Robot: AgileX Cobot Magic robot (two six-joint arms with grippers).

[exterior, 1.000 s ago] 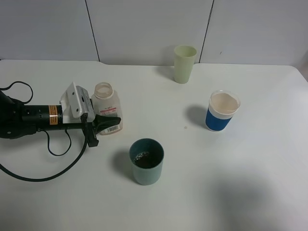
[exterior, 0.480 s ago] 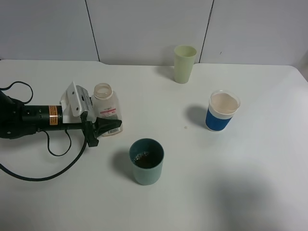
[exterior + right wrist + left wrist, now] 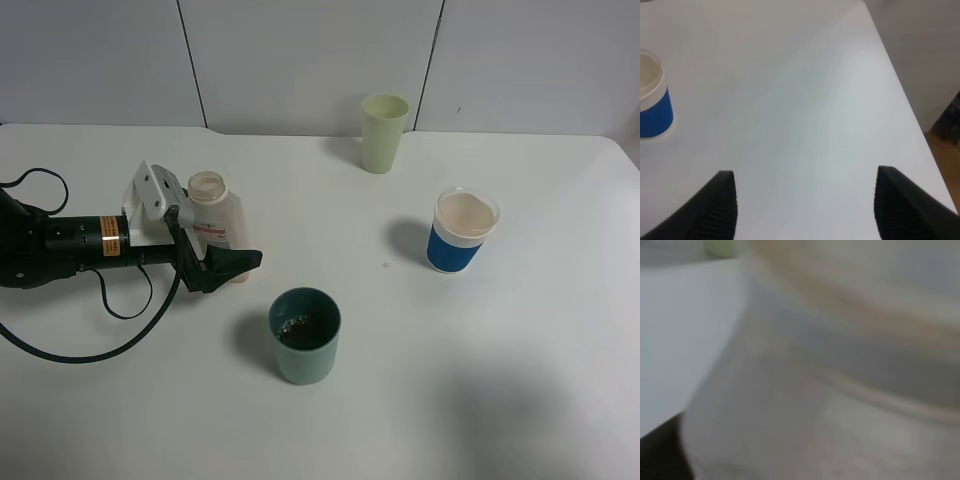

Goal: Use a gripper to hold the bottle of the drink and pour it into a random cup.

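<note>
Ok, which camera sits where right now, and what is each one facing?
Exterior high: mounted above, looking down on the table; left arm and claw around the bottle, three cups.
Left wrist: pressed close to the bottle, blurred; part of the claw visible at lower left.
Right wrist: looks over bare table; right claw open, blue cup at the edge.
Shared: the blue cup shows in exterior and right wrist views.

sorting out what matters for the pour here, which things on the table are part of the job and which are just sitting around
Part of the job:
- bottle, upright, between the left gripper's open fingers
- teal cup, dark liquid inside

Just lying about:
- pale green cup, at the back
- blue-and-white cup, on the right
</note>
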